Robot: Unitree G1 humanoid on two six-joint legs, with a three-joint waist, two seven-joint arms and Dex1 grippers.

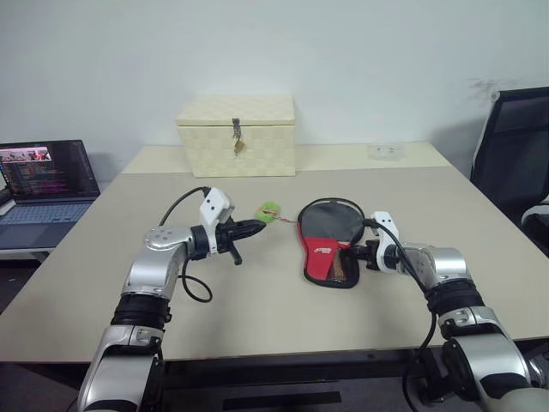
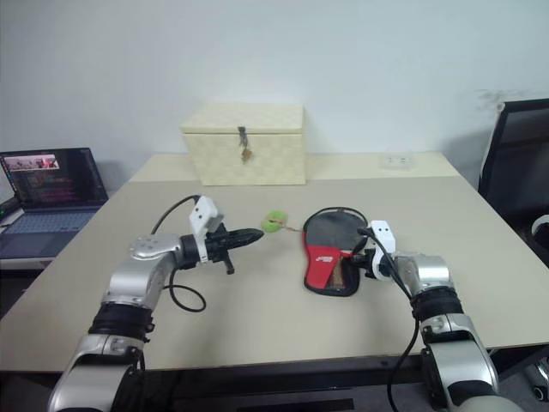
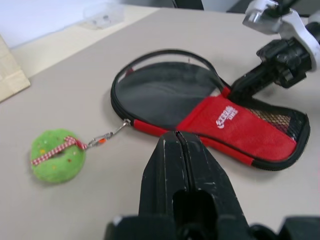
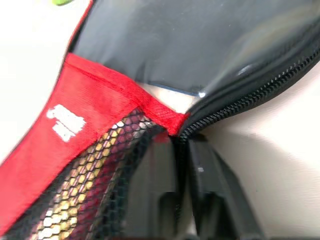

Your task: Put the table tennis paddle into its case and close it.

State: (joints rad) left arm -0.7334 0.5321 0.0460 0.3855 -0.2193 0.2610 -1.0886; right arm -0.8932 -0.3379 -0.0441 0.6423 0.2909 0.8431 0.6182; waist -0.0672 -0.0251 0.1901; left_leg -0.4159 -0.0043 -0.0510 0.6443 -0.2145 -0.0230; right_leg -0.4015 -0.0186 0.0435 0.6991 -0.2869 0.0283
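The case (image 1: pixel 323 253), a black pouch with a red logo panel and mesh, lies flat at mid-table with its zip open around the round end. Inside it lies the table tennis paddle (image 1: pixel 331 221); its black face shows through the opening, and something wood-coloured shows behind the mesh (image 4: pixel 75 200). My right gripper (image 1: pixel 356 254) is at the case's right edge, shut on the seam where the red panel meets the zip (image 4: pixel 175 125). My left gripper (image 1: pixel 257 227) is shut with nothing in it and hovers left of the case. It points at the case's edge; a green charm (image 3: pixel 55 156) is clipped to the zip pull.
A cream woven latched box (image 1: pixel 238 136) stands at the back of the table. An open laptop (image 1: pixel 43 184) sits on a side table to the left. A black chair (image 1: pixel 515 154) stands at the right, and a small clear object (image 1: pixel 386 152) lies at the back right.
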